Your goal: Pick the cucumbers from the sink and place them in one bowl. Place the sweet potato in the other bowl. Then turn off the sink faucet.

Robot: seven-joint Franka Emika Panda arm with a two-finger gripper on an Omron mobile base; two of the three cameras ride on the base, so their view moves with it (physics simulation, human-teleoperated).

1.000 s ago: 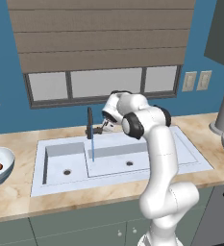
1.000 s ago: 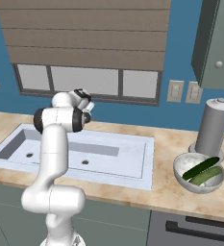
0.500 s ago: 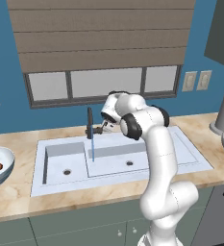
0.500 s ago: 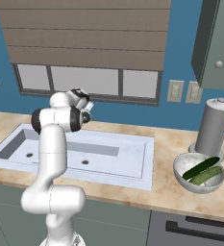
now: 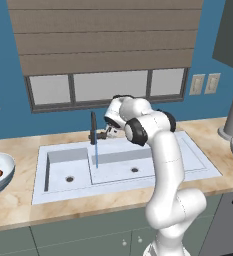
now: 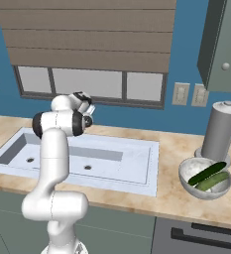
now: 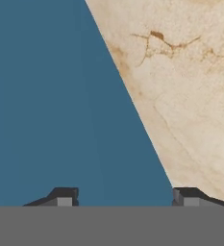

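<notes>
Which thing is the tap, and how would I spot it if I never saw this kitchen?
Find the pale sink set in the marble counter under the window. At its back edge, between the small basin and the wide one, stands the sink faucet: a slim dark post. Unlike anything nearby, a thin blue stream of water falls from it.

Cucumbers (image 6: 208, 176) in bowl (image 6: 186, 177) (faucet (image 5: 93, 128) running)
</notes>
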